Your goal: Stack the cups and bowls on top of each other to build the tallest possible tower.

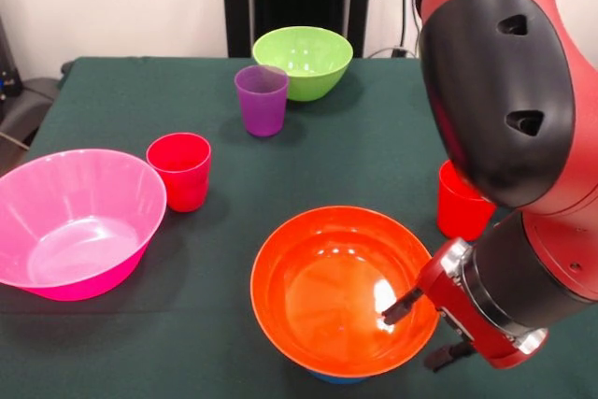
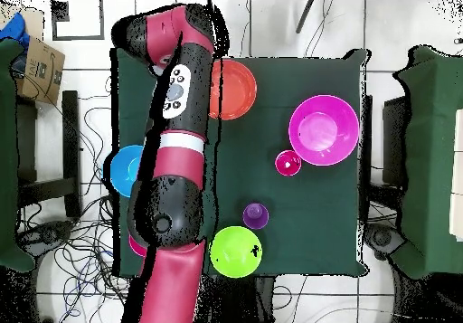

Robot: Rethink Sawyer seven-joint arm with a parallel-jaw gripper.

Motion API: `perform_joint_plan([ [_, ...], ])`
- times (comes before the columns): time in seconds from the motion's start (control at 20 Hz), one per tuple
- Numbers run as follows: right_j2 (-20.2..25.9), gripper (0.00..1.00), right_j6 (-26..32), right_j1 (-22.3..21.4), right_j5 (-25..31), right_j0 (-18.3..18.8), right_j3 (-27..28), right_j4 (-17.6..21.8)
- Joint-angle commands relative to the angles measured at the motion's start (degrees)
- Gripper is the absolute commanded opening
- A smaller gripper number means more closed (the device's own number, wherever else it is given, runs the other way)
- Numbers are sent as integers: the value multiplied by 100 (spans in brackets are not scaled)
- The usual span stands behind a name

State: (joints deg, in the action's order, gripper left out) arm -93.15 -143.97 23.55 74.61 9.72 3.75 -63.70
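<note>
The front view is showing the gripper [image 1: 425, 329] at lower right with its fingers spread, one tip over the orange bowl's [image 1: 336, 287] rim — overhead, the arm is hiding it. The orange bowl [image 2: 237, 89] is sitting mouth-up on a blue base. Only overhead is a large blue bowl [image 2: 124, 170] peeking out at left.

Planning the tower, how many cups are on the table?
At least 4: purple cup by the green bowl, red cup beside the pink bowl, second red cup partly behind the arm, another pink-red cup peeking out left of the arm overhead.
</note>
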Motion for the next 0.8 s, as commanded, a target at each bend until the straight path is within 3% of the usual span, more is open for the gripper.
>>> perform_joint_plan([
  [0.05, -415, 100, 991, 151, -478, 34, -351, -327],
  [0.5, -310, 100, 1053, 177, -556, 17, -378, -375],
  [0.8, 63, 100, 1170, 173, -541, -29, -388, -125],
])
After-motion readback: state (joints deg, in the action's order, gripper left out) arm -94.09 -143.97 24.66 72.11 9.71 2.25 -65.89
